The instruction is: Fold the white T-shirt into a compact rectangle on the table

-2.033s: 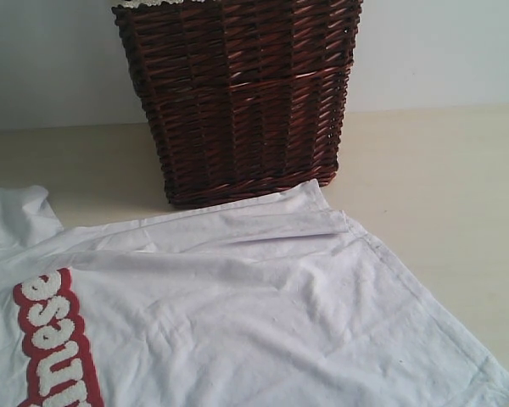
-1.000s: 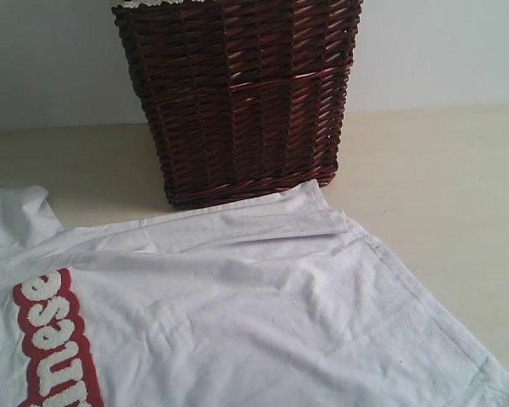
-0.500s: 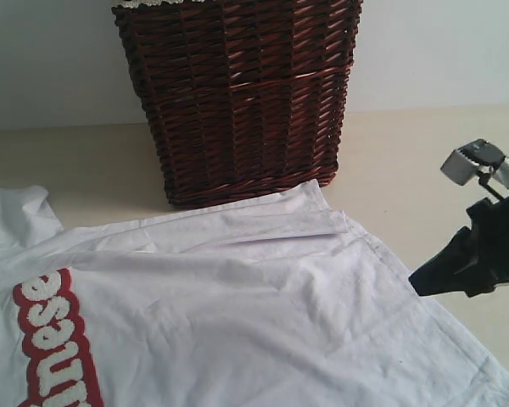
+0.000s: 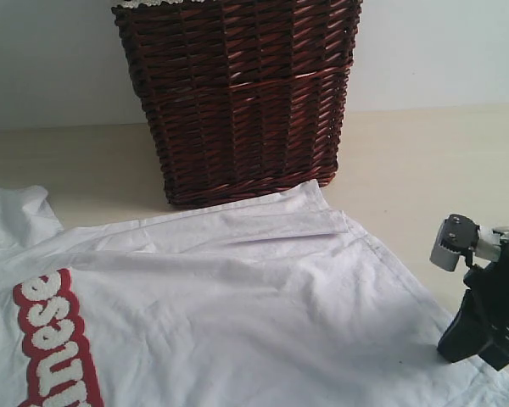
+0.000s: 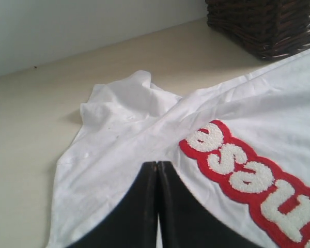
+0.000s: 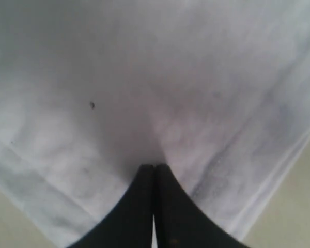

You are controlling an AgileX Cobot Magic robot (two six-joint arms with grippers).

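R claw (image 4: 455,349) pressed together at shirt (image 4: 237,305) hem, lower right, ext. view; L claw (image 5: 157,165) likewise together, nr red band (image 5: 248,175).

Fuzzy "…ese" — red band (image 5: 248,178), white T-shirt (image 4: 263,314)

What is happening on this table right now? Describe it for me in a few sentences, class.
A two-armed robot is working on the white T-shirt, which lies spread out and unfolded on the table in front of a dark wicker basket. The right gripper is shut, tips down on the fabric near a hem corner; whether it pinches cloth is unclear. The left gripper, also shut, sits well above the shirt beside the red band of letters.
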